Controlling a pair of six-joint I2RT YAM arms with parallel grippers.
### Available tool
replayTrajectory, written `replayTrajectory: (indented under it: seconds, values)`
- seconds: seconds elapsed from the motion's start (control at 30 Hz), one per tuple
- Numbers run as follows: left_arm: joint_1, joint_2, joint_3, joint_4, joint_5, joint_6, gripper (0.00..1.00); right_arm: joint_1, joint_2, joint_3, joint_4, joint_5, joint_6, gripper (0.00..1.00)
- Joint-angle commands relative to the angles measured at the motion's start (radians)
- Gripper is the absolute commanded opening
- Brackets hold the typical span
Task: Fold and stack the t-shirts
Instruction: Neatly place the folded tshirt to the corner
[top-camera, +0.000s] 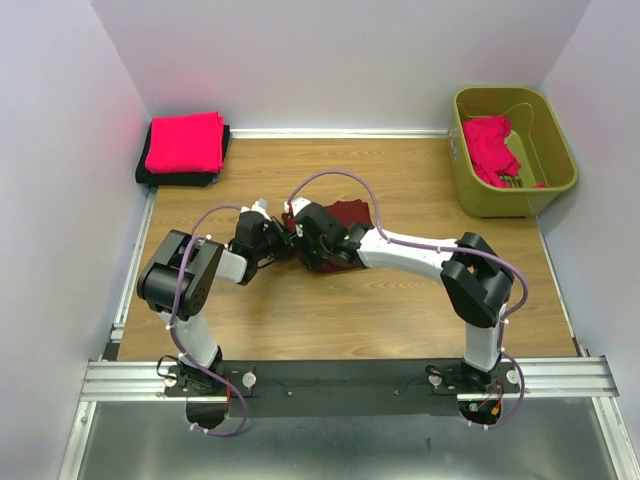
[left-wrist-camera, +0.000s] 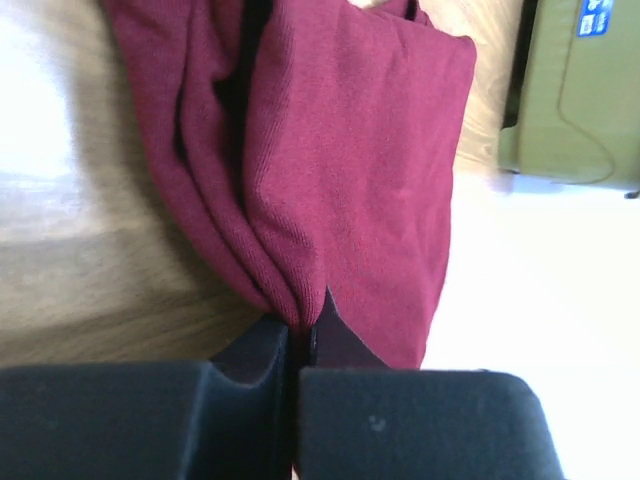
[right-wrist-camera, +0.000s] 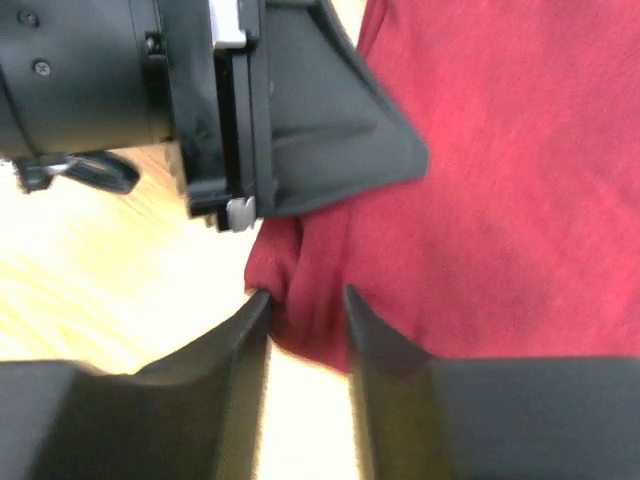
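Wood-grain tabletop (top-camera: 400, 310) fills the cell, boxed by pale walls (top-camera: 330, 60) on three sides, with bare wood open in front of the arms and to their right. Both arms reach in to the middle, where the dark maroon t-shirt (top-camera: 350, 212) lies bunched, well apart from every wall. My left gripper (left-wrist-camera: 300, 345) is pressed together on a fold at the shirt's left edge, and the cloth runs away from the pinch in long creases. My right gripper (right-wrist-camera: 305, 300) sits just beside it, its fingers a narrow gap apart with a bunched corner of the same shirt between the tips. I cannot tell whether the pads actually bite. The two wrists crowd close together over that edge. At the back left corner a folded pinkish-red t-shirt (top-camera: 185, 142) rests on a folded black t-shirt (top-camera: 178, 178), near the wall. At the back right the olive-green bin (top-camera: 545, 140) holds another crumpled pinkish-red shirt (top-camera: 488, 148).
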Motion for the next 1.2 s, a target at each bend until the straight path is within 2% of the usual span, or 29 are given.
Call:
replayTrajectory:
  seconds: [0.0, 0.03, 0.1, 0.13, 0.27, 0.33, 0.6, 0.7, 0.9, 1.17]
  values:
    - [0.007, -0.008, 0.058, -0.059, -0.080, 0.210, 0.00, 0.002, -0.075, -0.021, 0.019, 0.003, 0.010, 0.51]
    - [0.010, -0.014, 0.103, -0.136, -0.092, 0.257, 0.00, 0.000, -0.087, -0.035, 0.018, 0.010, 0.010, 0.61]
    - [0.015, -0.018, 0.162, -0.224, -0.137, 0.389, 0.00, 0.002, -0.133, -0.059, 0.015, 0.027, 0.004, 0.70]
    - [0.020, -0.016, 0.226, -0.308, -0.153, 0.431, 0.00, 0.002, -0.149, -0.087, 0.003, 0.044, 0.001, 0.78]
    - [0.038, -0.007, 0.389, -0.497, -0.253, 0.623, 0.00, 0.000, -0.264, -0.171, -0.040, 0.105, 0.016, 1.00]
    - [0.047, 0.005, 0.482, -0.597, -0.302, 0.707, 0.00, -0.004, -0.308, -0.206, -0.063, 0.125, 0.022, 1.00]
    - [0.108, 0.134, 0.817, -0.812, -0.433, 0.973, 0.00, -0.027, -0.491, -0.346, -0.214, 0.191, 0.068, 1.00]
    - [0.148, 0.223, 1.029, -0.902, -0.451, 1.040, 0.00, -0.030, -0.529, -0.352, -0.244, 0.176, 0.064, 1.00]
    - [0.213, 0.372, 1.309, -1.053, -0.534, 1.158, 0.00, -0.038, -0.519, -0.317, -0.289, 0.141, 0.032, 1.00]
    - [0.296, 0.461, 1.538, -1.153, -0.534, 1.304, 0.00, -0.038, -0.451, -0.228, -0.349, 0.072, -0.016, 1.00]
